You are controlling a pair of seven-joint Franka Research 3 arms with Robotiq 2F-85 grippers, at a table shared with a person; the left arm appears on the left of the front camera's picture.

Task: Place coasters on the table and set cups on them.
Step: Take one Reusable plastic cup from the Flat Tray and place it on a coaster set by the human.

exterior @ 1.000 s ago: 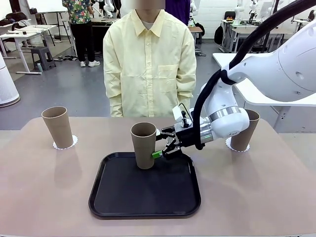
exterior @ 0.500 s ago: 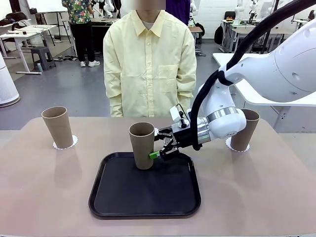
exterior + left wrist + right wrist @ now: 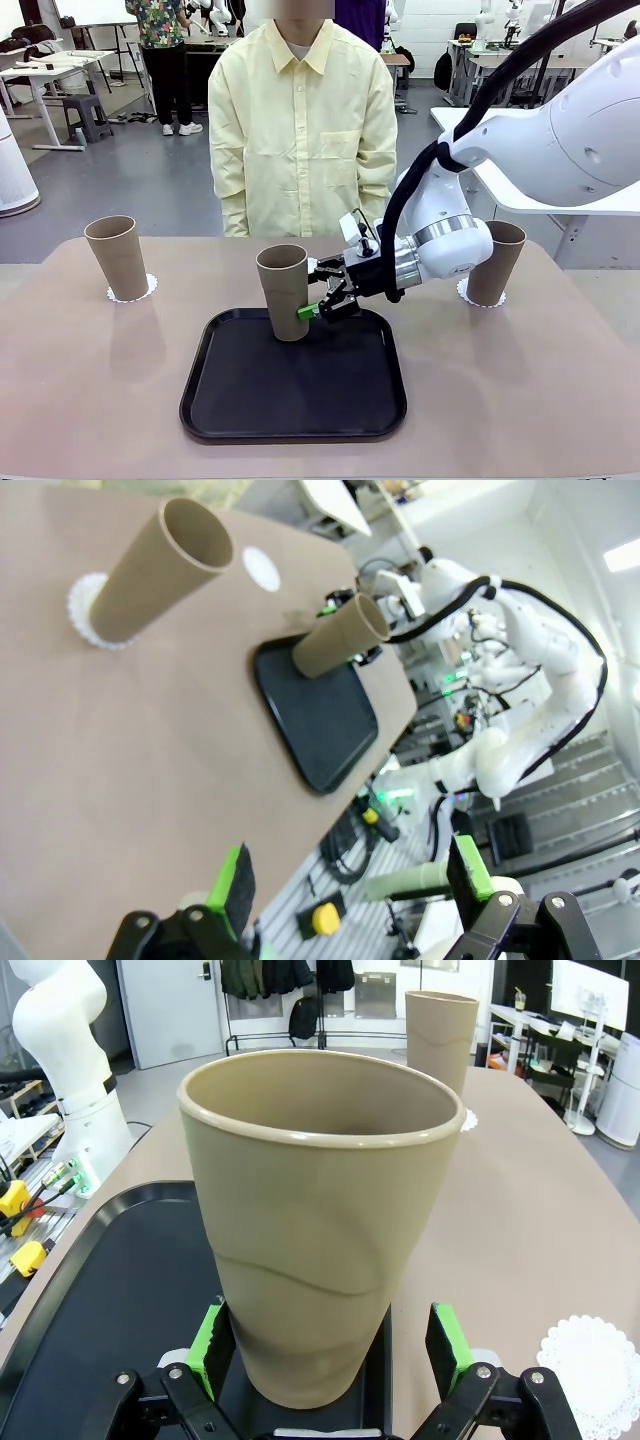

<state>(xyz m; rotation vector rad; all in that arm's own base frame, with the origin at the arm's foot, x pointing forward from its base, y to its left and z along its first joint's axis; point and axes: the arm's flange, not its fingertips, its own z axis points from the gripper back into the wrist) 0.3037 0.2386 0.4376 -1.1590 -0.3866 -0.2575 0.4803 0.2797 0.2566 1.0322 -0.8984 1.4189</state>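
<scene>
open lab room, grey floor, white tables and other rigs in the background. a person in a pale yellow shirt (image 3: 303,130) stands at the far side of the wide beige bench (image 3: 520,390), arms down

black tray (image 3: 294,390) lies on the bench near the middle, toward the robot's edge. right arm (image 3: 560,130) reaches in across the middle; its pincer (image 3: 318,296) is low at the tray's far edge, jaws spread, one on either side of the base of the middle cup (image 3: 284,292). right wrist view: green pads (image 3: 443,1346) flank the cup's foot with a small gap each side, not clearly pressing

middle cup stands on the tray's far rim area, leaning slightly. left cup (image 3: 118,257) stands upright on a lacy coaster (image 3: 132,291) at the bench's far left. right cup (image 3: 496,263) stands on another coaster (image 3: 470,294) at far right, partly hidden behind the arm

third coaster (image 3: 592,1360) lies bare on the bench just beside the tray, seen in the right wrist view

left pincer (image 3: 352,880) is off the bench edge in its own wrist view, jaws spread wide, nothing between them
</scene>
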